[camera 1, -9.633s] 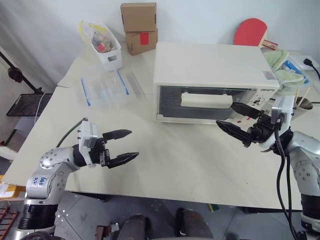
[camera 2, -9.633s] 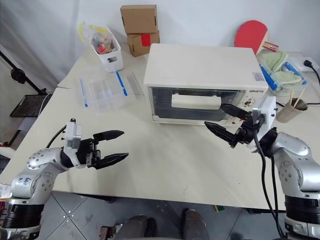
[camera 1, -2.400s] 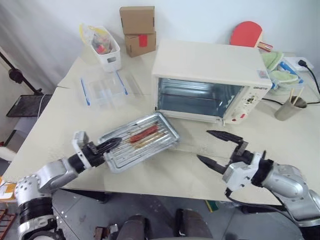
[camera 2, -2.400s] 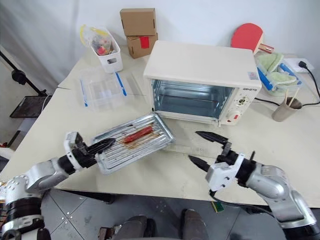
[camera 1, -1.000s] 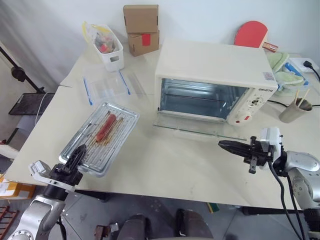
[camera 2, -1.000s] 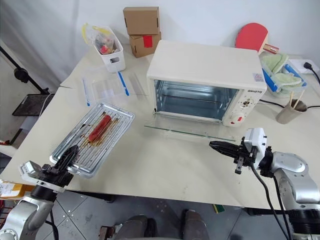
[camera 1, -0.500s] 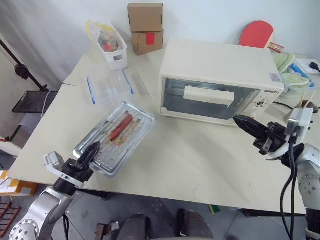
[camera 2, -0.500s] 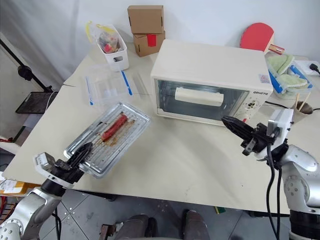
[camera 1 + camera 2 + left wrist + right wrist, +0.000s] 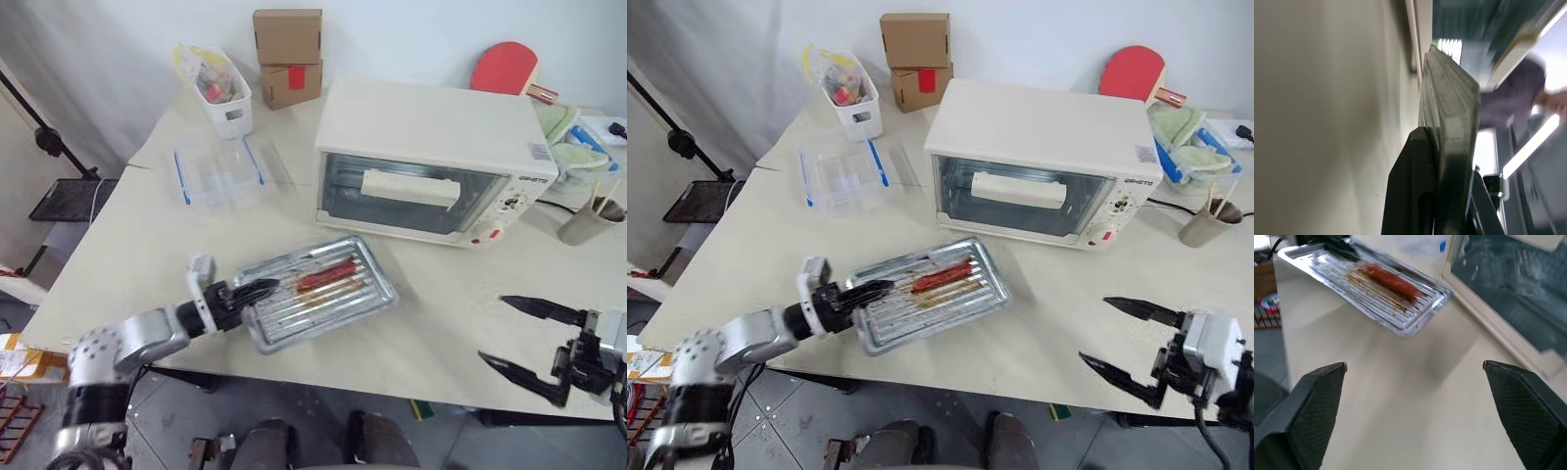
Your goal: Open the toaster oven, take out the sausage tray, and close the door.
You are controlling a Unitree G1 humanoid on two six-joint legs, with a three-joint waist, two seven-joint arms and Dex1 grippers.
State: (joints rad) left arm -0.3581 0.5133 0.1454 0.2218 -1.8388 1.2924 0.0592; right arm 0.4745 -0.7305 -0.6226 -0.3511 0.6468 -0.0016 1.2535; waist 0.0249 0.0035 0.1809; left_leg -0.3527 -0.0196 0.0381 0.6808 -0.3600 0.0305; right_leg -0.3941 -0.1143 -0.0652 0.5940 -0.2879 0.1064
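The cream-white toaster oven [image 9: 431, 157] stands at the back right of the table, and its glass door [image 9: 411, 194] with the bar handle [image 9: 409, 186] is closed. In front of it the silver sausage tray [image 9: 318, 291] carries one red sausage [image 9: 328, 274]. My left gripper [image 9: 257, 289] is shut on the tray's left rim and holds it low over the table; the left wrist view shows the black fingers [image 9: 1415, 186] clamped on that rim. My right gripper [image 9: 493, 329] stands open near the table's front right edge, apart from the oven, with nothing between its fingers [image 9: 1317, 396].
A clear plastic container with blue clips [image 9: 220, 174] lies at the back left. Behind it stand a white bin [image 9: 217, 90] and cardboard boxes [image 9: 287, 44]. A red paddle [image 9: 507, 67] and a cup with sticks [image 9: 586, 220] are by the oven's right side.
My left gripper has carried the tray rightward to the front of the oven. My right gripper has drawn back from the oven toward the table's front edge and opened.
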